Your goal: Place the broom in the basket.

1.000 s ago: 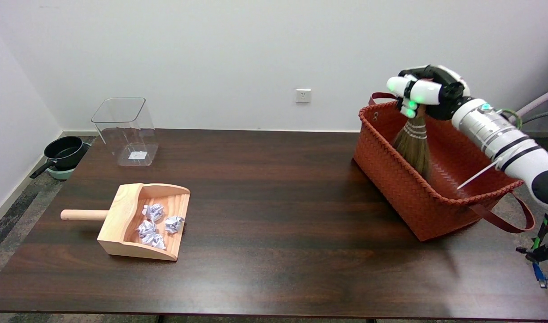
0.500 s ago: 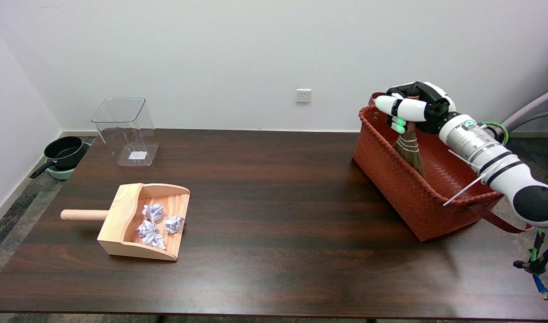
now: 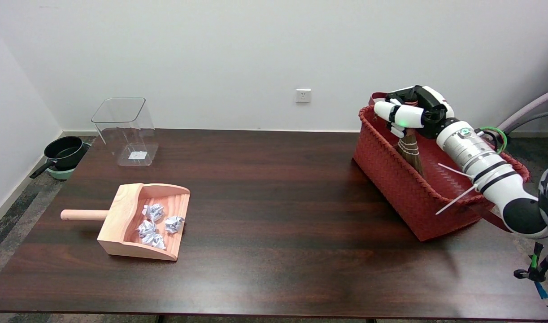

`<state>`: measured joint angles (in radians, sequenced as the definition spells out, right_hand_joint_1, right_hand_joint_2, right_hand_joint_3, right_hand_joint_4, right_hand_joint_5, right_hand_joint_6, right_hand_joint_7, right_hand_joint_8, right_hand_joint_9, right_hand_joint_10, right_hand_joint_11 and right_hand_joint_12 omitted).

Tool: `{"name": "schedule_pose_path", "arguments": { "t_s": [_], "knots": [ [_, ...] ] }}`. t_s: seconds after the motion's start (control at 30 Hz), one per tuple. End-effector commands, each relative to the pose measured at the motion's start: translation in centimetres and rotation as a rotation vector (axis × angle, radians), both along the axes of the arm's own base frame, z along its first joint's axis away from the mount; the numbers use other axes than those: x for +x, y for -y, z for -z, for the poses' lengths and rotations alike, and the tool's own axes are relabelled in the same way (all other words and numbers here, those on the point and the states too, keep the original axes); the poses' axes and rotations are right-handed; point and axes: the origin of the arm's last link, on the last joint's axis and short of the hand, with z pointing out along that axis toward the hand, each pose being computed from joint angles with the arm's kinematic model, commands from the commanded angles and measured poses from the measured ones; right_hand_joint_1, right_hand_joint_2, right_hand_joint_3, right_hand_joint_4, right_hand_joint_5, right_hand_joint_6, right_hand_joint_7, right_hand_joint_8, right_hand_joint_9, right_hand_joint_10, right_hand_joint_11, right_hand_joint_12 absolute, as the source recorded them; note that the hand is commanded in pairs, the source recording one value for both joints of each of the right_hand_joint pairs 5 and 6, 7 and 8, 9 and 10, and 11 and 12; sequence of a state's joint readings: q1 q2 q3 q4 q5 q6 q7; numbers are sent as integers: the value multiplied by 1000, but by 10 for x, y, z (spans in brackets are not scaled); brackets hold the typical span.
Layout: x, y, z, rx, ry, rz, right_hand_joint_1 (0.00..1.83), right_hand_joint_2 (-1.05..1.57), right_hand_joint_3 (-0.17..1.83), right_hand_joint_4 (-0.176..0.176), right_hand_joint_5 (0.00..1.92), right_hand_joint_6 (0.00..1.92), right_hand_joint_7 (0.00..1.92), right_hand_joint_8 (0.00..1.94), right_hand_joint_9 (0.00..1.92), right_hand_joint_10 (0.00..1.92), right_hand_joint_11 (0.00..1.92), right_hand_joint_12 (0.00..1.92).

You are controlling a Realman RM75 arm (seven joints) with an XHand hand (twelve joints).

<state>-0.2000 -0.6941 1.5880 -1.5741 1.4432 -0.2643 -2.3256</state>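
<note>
Straw broom (image 3: 411,150) sits deeper in the basket (image 3: 390,179) than before, robot hand (image 3: 411,114) still clamped on it.

I have a single head view, from above the table's (image 3: 274,269) near side, looking down and across the dark top to the white back wall (image 3: 256,54). It sits far enough back to take in nearly the whole tabletop, with strips of floor at both sides. My right arm (image 3: 484,166) enters from the lower right. The table's near edge lies at the frame's bottom, just in view. No second view shares this scene.
</note>
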Motion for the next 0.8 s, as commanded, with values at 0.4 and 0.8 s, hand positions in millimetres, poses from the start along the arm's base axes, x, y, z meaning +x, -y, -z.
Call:
{"name": "schedule_pose_path", "arguments": {
  "t_s": [0.4, 0.8],
  "knots": [
    [-10, -16, 3, -66, -36, -82, 1246, 554, 727, 0, 1384, 1384, 1668, 1668, 1598, 1598, 1490, 1490],
    [-13, -17, 7, -72, -33, -101, 1251, 54, 915, 0, 944, 944, 1389, 1389, 1286, 1286, 1086, 1086]
  ]
}}
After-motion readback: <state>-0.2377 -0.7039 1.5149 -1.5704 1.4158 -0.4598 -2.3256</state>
